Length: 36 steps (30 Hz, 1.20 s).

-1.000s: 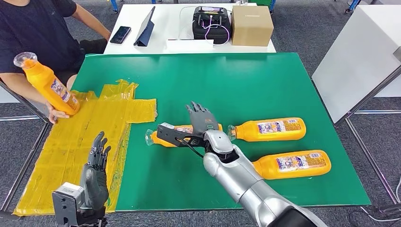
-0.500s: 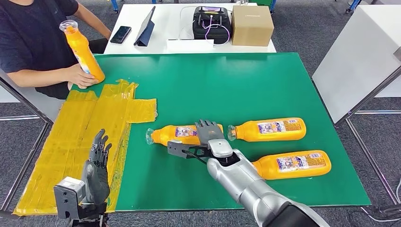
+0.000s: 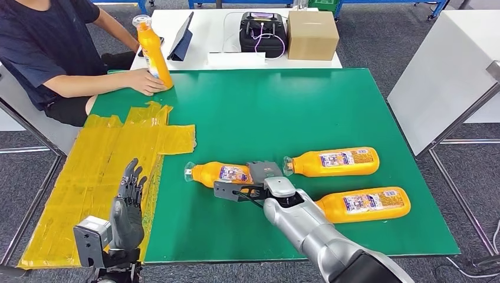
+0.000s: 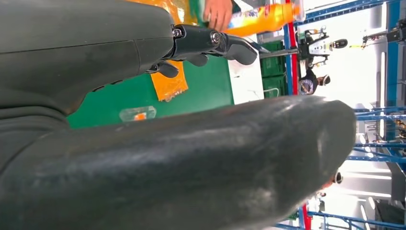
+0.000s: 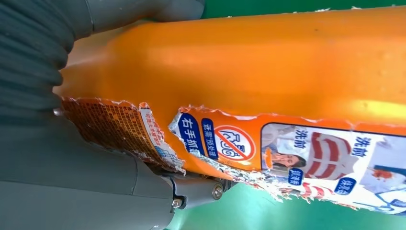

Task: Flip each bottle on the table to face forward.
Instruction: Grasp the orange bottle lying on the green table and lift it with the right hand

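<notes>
My right arm (image 3: 312, 227) is shiny silver and round, like a metal tube. A thin black cable (image 3: 244, 194) loops by the wrist. My right hand (image 3: 262, 174) is dark grey. My left hand (image 3: 127, 206) is dark grey too, with a grey box (image 3: 91, 243) at the wrist, maybe the camera. A small silver screw (image 5: 218, 190) sits by my thumb.
</notes>
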### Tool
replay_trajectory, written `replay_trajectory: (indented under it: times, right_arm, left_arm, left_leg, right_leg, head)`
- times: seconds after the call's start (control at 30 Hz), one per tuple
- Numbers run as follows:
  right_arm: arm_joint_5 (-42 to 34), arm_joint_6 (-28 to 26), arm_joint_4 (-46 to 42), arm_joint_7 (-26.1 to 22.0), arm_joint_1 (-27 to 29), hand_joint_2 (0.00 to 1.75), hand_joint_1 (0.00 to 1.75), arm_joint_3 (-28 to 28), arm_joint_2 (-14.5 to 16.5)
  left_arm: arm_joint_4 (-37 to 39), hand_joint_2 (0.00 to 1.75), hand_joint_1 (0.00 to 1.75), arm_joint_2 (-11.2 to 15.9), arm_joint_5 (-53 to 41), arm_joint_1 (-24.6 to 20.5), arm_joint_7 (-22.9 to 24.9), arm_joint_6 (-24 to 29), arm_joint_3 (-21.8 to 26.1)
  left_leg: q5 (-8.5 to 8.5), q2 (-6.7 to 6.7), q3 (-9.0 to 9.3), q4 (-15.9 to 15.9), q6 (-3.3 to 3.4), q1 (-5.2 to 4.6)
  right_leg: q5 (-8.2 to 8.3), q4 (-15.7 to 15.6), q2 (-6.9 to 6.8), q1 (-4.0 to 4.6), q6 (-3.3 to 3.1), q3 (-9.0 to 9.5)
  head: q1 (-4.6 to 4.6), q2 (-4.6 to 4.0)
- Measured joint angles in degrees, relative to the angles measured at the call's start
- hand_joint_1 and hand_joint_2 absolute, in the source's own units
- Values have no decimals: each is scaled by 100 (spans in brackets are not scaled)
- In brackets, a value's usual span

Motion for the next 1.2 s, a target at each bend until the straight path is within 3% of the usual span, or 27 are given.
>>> replay_trajectory:
  times: [0.3,0.47,0.6,0.73,0.97,1.2]
  right_arm:
    - [-53,-191,36,44,28,175,175,-70,-10]
    - [-301,-1411,-477,-47,489,175,175,-361,56]
    - [-714,-2052,-2068,-784,1527,175,175,-563,48]
    - [-1076,-2170,-3802,-1272,2445,175,175,-562,-43]
    - [-1650,-2355,-5936,-2365,3706,175,175,-494,-453]
    - [-1681,-2422,-7164,-2653,4407,175,175,-343,-816]
  left_arm:
    - [44,0,0,70,41,8,56,101,-61]
    - [-138,0,0,23,324,308,209,-94,39]
    - [-475,175,0,-236,632,769,74,-589,367]
    - [-725,175,0,-414,971,1109,-10,-738,638]
    - [-818,175,0,-553,1333,1330,-99,-958,715]
    - [-784,175,0,-603,1410,1426,-252,-1231,713]
  left_leg:
    - [0,-1,11,0,0,1]
    - [3,0,2,0,0,2]
    - [3,-2,-30,1,-1,2]
    - [2,-6,-66,1,-1,3]
    - [0,-7,-83,0,0,1]
    - [-4,-4,-85,0,-3,2]
  right_leg:
    - [0,1,0,1,0,29]
    - [2,2,0,2,1,68]
    - [2,2,0,2,1,35]
    - [0,2,-2,2,-1,0]
    - [-2,2,-2,1,0,-16]
    - [-1,1,-1,1,-1,-19]
  head:
    - [1,0]
    - [3,0]
    - [1,0]
    - [-1,0]
    - [1,0]
    - [1,0]
